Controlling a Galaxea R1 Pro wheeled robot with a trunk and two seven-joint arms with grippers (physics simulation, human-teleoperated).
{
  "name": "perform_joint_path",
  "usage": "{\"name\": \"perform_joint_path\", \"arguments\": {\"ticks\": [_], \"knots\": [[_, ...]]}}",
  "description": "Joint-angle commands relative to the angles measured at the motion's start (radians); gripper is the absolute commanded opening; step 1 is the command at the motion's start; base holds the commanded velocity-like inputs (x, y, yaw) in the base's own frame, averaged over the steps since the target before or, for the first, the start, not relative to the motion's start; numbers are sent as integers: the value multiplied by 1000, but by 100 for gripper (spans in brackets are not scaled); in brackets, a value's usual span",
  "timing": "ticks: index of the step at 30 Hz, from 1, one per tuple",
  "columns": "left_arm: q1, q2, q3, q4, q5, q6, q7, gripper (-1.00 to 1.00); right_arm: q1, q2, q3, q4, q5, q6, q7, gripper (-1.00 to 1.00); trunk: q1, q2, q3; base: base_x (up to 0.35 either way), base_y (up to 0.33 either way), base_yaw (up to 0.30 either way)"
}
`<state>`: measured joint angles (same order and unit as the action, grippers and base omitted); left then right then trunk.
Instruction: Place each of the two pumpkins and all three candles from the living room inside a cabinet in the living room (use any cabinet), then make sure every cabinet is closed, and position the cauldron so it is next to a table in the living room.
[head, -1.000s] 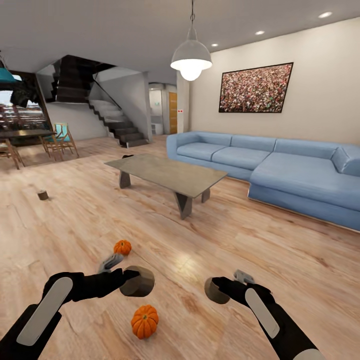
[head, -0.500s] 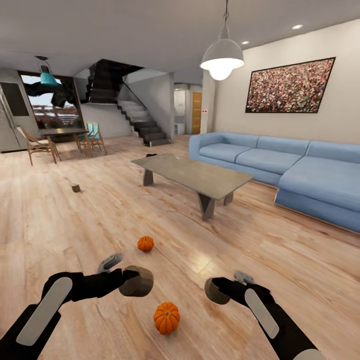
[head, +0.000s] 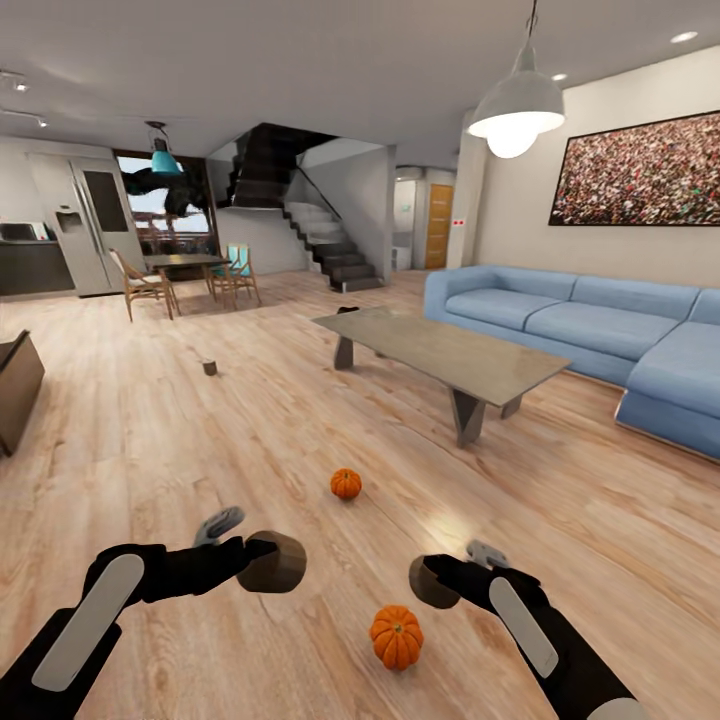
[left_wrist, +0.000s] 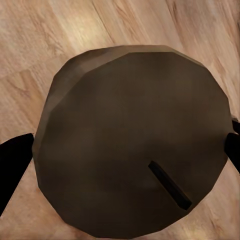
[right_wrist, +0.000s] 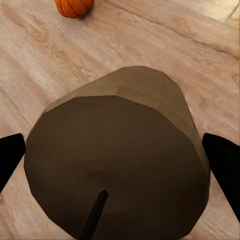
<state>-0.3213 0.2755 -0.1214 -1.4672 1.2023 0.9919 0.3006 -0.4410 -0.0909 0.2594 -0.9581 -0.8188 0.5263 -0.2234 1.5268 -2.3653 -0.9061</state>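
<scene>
At the lower left of the head view, the left gripper (head: 262, 560) pinches 1 tan candle (head: 278, 562); at lower right the right gripper (head: 425, 580) clamps another candle (head: 433, 583). 2 pumpkins lie on the wooden floor (head: 150, 450): the near pumpkin (head: 397, 637) bottom centre, the far pumpkin (head: 346, 484) mid-frame. The grey table (head: 450, 355) stands right of centre, and a third candle (head: 210, 367) sits on the floor at middle left.

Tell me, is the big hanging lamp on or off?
On. The hanging lamp has a bulb glowing bright white under its grey shade.

Blue sofa (head: 590, 330) against right wall; dining chairs (head: 190, 282) (far left) near fridge (head: 92, 235); stairs (head: 325, 245) behind.
</scene>
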Motion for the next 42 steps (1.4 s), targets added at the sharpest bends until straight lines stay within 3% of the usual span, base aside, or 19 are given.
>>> {"name": "perform_joint_path", "arguments": {"ticks": [1, 8, 25, 42], "knots": [[-1, 1, -1, -1, 17, -1, 11, -100, -1, -1, 3, -2, -11, 1, -10, -100, 0, -1, -1, 0, 152, 27], [-1, 1, -1, -1, 14, -1, 11, -100, -1, -1, 3, -2, -11, 1, -11, -100, 0, -1, -1, 0, 31, 110], [-1, 1, -3, -1, 14, -1, 12, -100, -1, -1, 3, -2, -11, 1, -11, -100, 0, -1, -1, 134, 100, 287], [-1, -1, -4, -1, 15, -1, 13, -100, -1, 0, 3, -1, -10, 1, -14, -100, 0, -1, -1, 9, 5, 291]]}}
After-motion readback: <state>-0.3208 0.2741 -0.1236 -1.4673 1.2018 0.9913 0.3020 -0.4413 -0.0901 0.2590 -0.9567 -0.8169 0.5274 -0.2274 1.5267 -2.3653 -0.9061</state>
